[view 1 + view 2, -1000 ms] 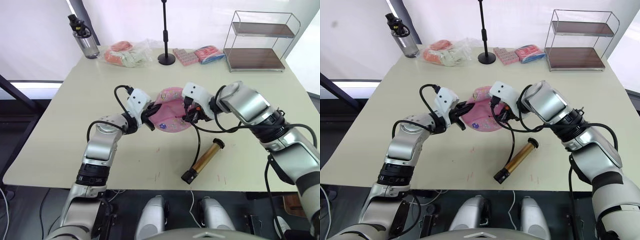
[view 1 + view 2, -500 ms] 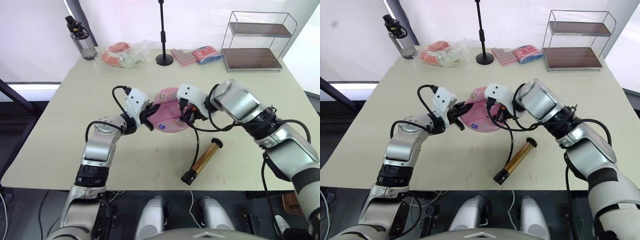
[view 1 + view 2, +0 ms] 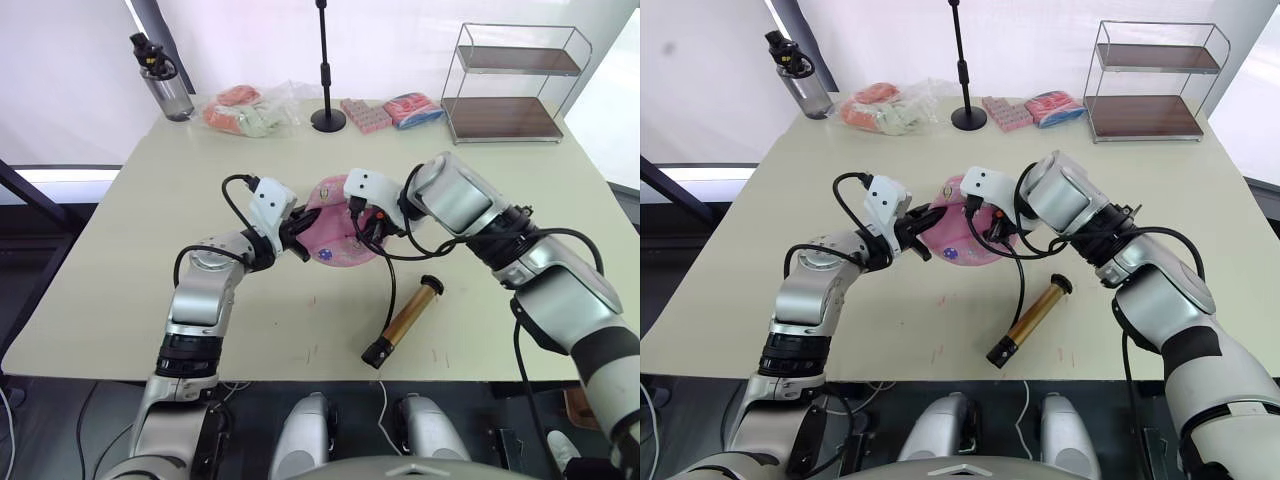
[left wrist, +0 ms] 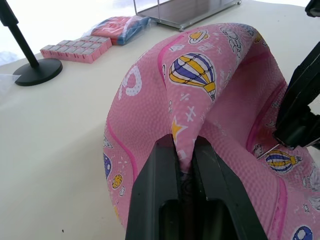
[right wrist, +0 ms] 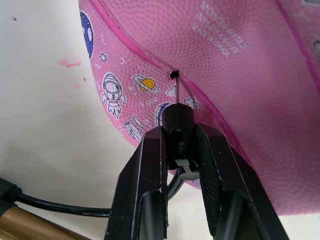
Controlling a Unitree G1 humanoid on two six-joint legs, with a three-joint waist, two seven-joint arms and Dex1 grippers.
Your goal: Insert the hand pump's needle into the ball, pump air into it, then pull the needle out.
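Since a second ago my right gripper (image 5: pixel 177 145) has shifted leftward along the pink ball (image 3: pixel 335 225), carrying the needle (image 5: pixel 176 91) with it. Needle tip now sits at the valve hole (image 5: pixel 173 74); depth of entry cannot be judged. Right fingers are clamped on the needle's black fitting. My left gripper (image 4: pixel 185 155) pinches a fold of the slack, deflated ball. The hand pump (image 3: pixel 405 322) lies on the table (image 3: pixel 150 240), near the ball, joined by its hose. Pumping and withdrawal remain.

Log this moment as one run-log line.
phase: needle insertion | left gripper: pinching fold of deflated pink patterned ball | right gripper: holding black needle fitting, silvery needle tip at valve | bronze-gold hand pump: lying on table
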